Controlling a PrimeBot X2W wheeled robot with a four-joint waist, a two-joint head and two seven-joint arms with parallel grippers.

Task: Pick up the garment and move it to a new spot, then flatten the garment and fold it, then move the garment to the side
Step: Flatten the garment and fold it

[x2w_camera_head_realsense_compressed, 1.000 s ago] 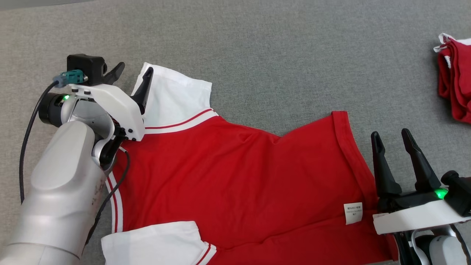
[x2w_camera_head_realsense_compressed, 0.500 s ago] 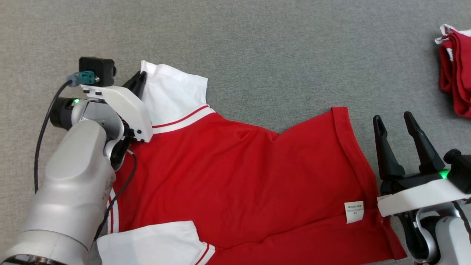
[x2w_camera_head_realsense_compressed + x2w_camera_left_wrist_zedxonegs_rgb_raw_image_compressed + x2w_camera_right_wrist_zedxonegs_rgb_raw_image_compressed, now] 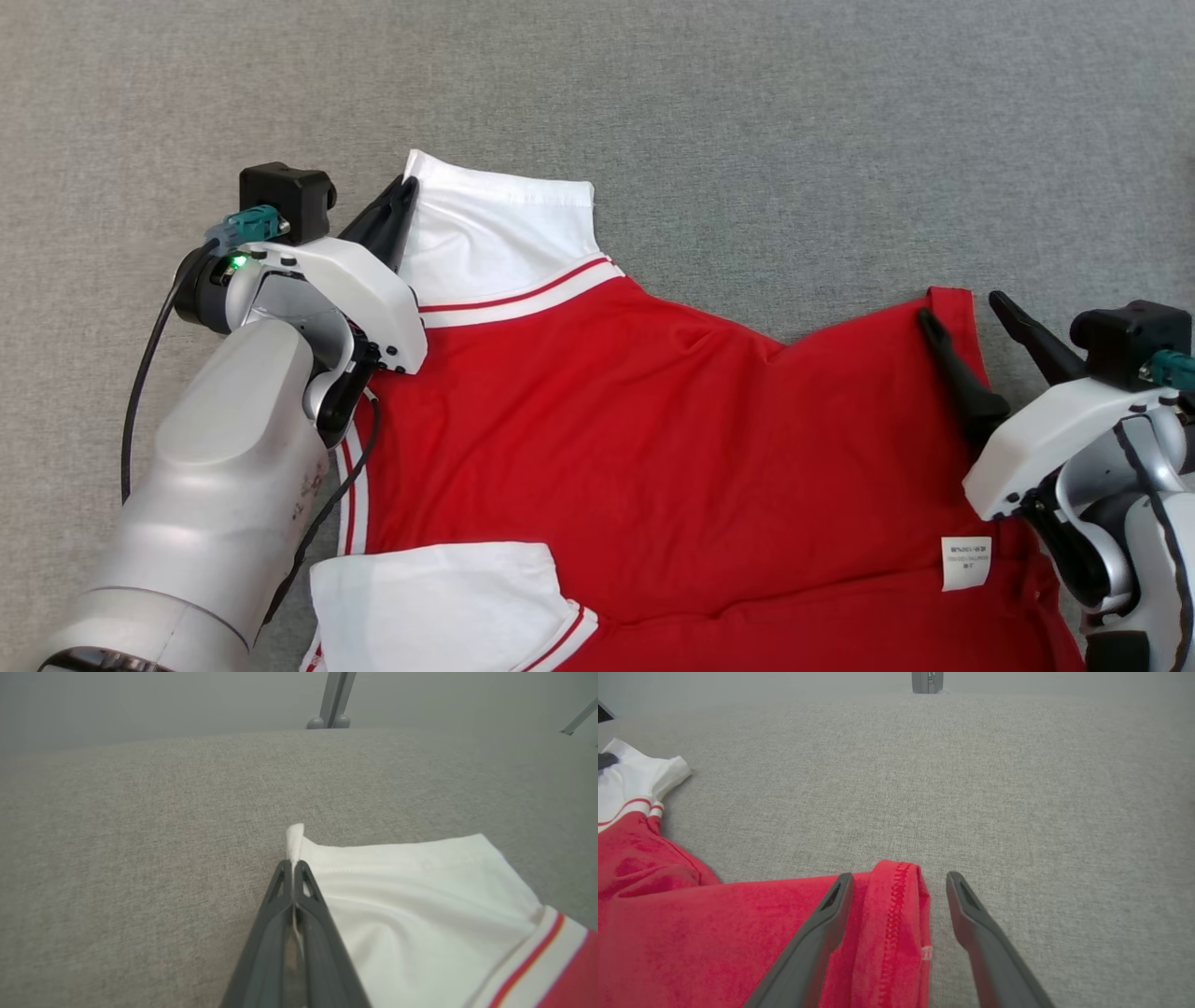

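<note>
The garment is a red shirt with white, red-striped sleeves, spread on the grey surface. My left gripper is shut on the far left corner of the upper white sleeve. In the left wrist view a tuft of white fabric pokes out past the closed gripper. My right gripper is open at the shirt's far right hem corner. One finger rests on the red cloth and the other on the bare surface, so the red stitched hem lies between the fingers of the right gripper.
A grey fabric-covered table stretches away beyond the shirt. A white care label sits near the right hem. The lower white sleeve lies by my left forearm. A metal post stands past the table's far edge.
My left gripper has shut on the sleeve corner. The right gripper moved forward and now straddles the hem corner. The head camera shifted, so the red pile at right left the picture.
</note>
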